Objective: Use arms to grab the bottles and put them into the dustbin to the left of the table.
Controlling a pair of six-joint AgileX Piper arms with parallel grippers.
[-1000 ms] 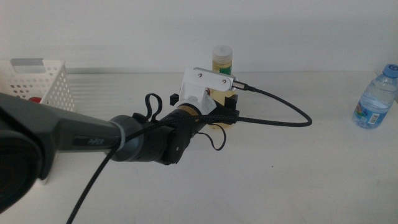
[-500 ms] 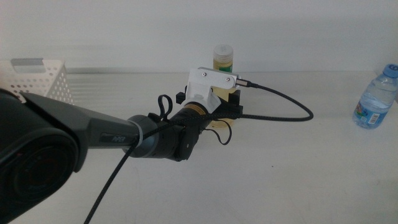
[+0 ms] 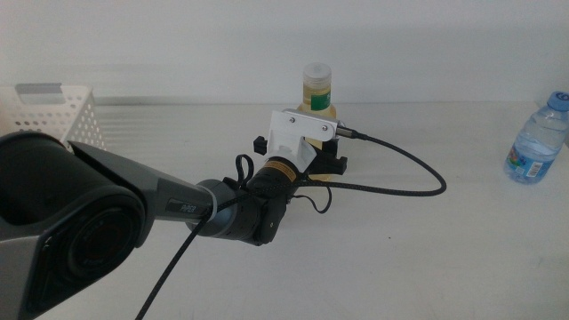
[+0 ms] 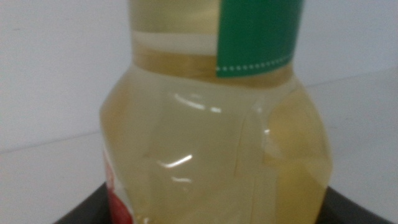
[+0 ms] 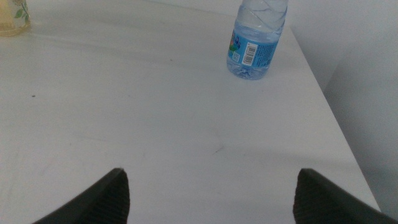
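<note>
The clear bottle of yellow liquid (image 3: 318, 89), white cap and green neck band, stands upright at the table's far middle. My left gripper (image 3: 325, 162) has come in from the left and is open around its lower body; in the left wrist view the bottle (image 4: 211, 143) fills the picture with a dark jaw at each side. The small water bottle (image 3: 536, 138) with a blue label stands at the far right. My right gripper (image 5: 208, 199) waits open over bare table, well short of that water bottle (image 5: 255, 43). The white perforated dustbin (image 3: 53, 111) sits at the far left.
The left arm's thick black cable (image 3: 418, 173) loops over the white table (image 3: 427, 258) to the right of the yellow bottle. In the right wrist view the table's right edge (image 5: 336, 118) runs close beside the water bottle.
The left arm has pushed forward and slightly right, bringing its gripper down around the yellow bottle's body. The bottles and the dustbin stay where they were.
</note>
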